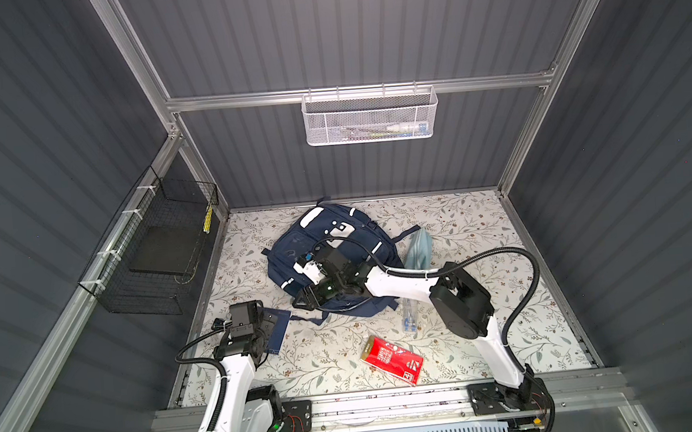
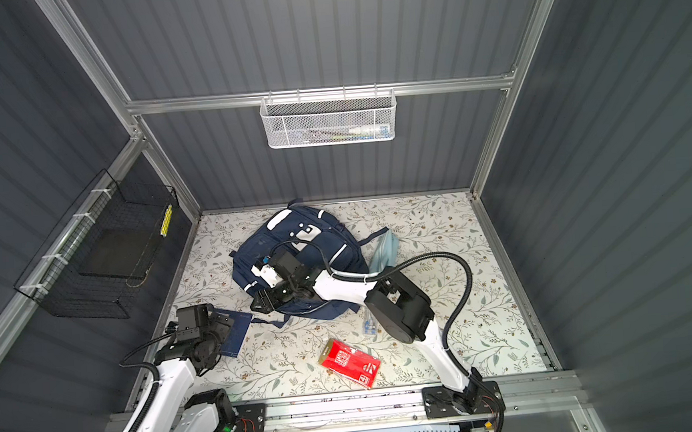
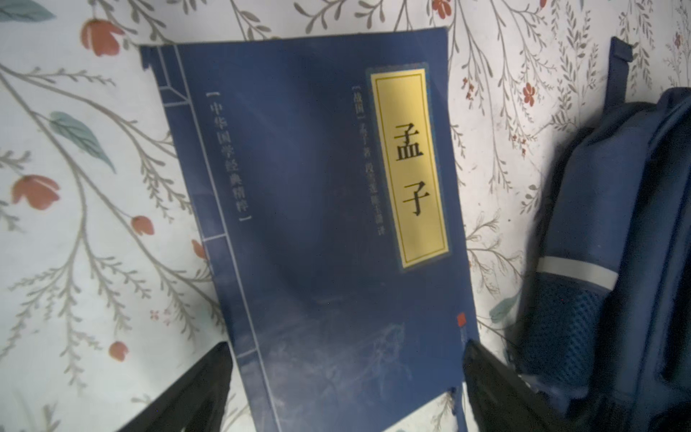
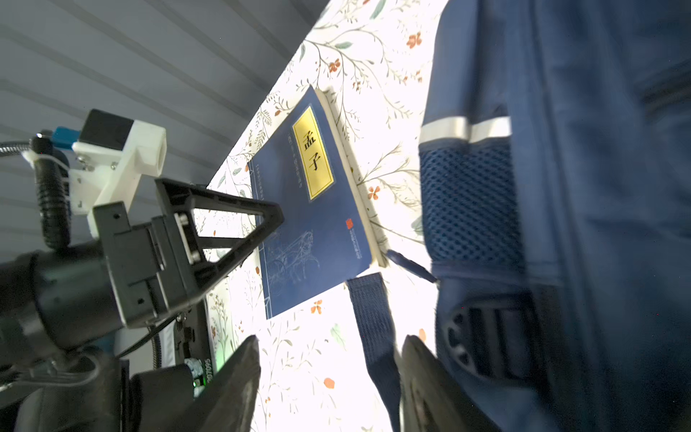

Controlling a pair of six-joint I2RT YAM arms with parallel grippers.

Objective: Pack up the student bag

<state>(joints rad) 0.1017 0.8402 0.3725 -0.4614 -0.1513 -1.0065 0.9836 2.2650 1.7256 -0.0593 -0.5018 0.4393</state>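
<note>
Spread wide, the left tool (image 3: pixel 346 348) hangs low over a blue book (image 3: pixel 318 187) that lies flat on the table (image 1: pixel 483 236), with one finger outside each long edge and nothing held. The right tool (image 4: pixel 332 338) hovers open and empty at the near side of the student bag (image 1: pixel 292 246), above a loose strap (image 4: pixel 374 318). The bag lies slumped toward the back of the table, close to the book; no open pocket shows.

The step in hand looks like lifting the book. A thin, flat cover offers little to bite, so the left tool should come down square, pinch across the width and tip one edge up.

A floral cloth covers the table, which also carries a red packet (image 1: pixel 392 359) and a pale blue pouch (image 1: pixel 417 249). Grey ribbed walls enclose it, with a white mesh basket (image 1: pixel 368 117) on the back rail and a black wire basket (image 1: pixel 159 247) on the left wall
</note>
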